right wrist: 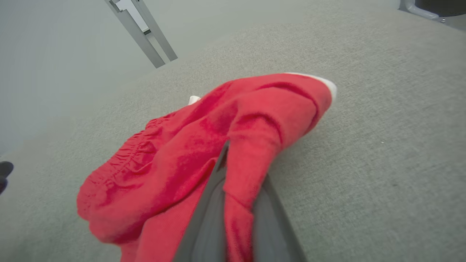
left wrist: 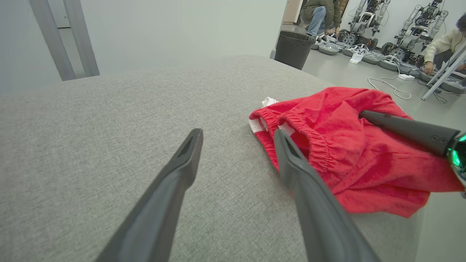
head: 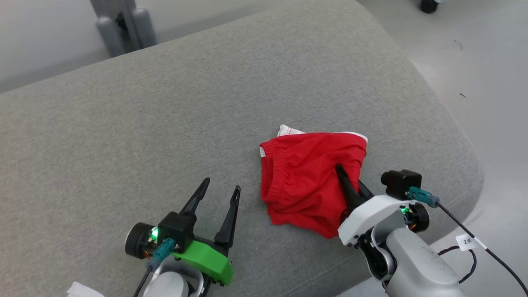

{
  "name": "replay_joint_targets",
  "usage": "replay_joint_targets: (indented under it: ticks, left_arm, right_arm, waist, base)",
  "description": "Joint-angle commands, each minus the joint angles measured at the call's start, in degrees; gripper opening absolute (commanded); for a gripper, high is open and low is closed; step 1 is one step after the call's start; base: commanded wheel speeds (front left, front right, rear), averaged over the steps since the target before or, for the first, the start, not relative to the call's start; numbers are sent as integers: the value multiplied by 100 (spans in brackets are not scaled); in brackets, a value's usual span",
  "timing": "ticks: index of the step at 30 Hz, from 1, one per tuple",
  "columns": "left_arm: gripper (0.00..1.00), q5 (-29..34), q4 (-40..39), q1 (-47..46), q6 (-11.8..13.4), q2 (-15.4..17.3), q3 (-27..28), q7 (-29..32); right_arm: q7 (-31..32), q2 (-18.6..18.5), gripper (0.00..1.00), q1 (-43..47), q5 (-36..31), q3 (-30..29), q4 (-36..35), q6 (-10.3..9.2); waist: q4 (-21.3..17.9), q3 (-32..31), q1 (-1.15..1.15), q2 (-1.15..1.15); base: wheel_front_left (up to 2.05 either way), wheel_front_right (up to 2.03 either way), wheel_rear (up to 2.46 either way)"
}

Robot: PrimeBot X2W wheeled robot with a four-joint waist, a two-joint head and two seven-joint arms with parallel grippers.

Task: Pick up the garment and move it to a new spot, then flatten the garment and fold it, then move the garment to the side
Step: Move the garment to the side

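Note:
The garment (head: 307, 177) is a pair of red shorts with white trim, lying bunched on the grey cushioned surface (head: 165, 123) near its right front corner. My right gripper (head: 344, 175) is shut on a fold of the red garment (right wrist: 251, 145), cloth pinched between its two dark fingers (right wrist: 207, 211). My left gripper (head: 220, 185) stands open just left of the shorts, nothing between its fingers (left wrist: 182, 163). In the left wrist view the elastic waistband of the garment (left wrist: 327, 145) lies right beside the right finger, and the right gripper's finger (left wrist: 407, 131) rests on the cloth.
The cushion's rounded right edge (head: 466, 156) drops to the pale floor close behind the shorts. A grey frame (head: 121, 24) stands beyond the far edge. People (left wrist: 322, 14), a dark bin (left wrist: 293, 49) and other robots (left wrist: 418, 22) are across the room.

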Motion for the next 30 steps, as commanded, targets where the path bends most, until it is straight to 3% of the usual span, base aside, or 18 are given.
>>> replay_joint_targets:
  ticks: [1, 7, 14, 20, 29, 30]
  left_arm:
    - [100, 36, 29, -122, -23, 39, 25, 0]
    - [100, 112, 171, -234, -46, 42, 13, 0]
    - [100, 218, 234, -325, -45, 106, 139, 0]
    - [100, 205, 182, -366, -49, 163, 162, 0]
    - [100, 186, 121, -372, -50, 197, 262, 0]
    - [100, 184, 121, -374, -50, 199, 283, 2]
  right_arm:
    - [-4, -1, 0, -14, -54, -14, 24, -4]
    - [-9, -55, 0, -551, -806, -357, 520, -4]
    - [47, -985, 0, -1534, -1875, -840, 1596, -6]
    - [111, -1782, 0, -2140, -2420, -1496, 2340, -6]
    - [42, -2097, 0, -2492, -2944, -2636, 2917, -6]
    - [33, -2127, 96, -2515, -3075, -2809, 2957, -6]
  waist:
    - [-435, 218, 0, 0]
    - [-117, 468, 0, 0]
    - [663, 837, 0, 0]
    - [1180, 1099, 0, 0]
    - [1527, 1253, 0, 0]
    - [1542, 1256, 0, 0]
  base:
    - [0, 0, 0]
    - [0, 0, 0]
    - [0, 0, 0]
    - [0, 0, 0]
    - [0, 0, 0]
    - [0, 0, 0]
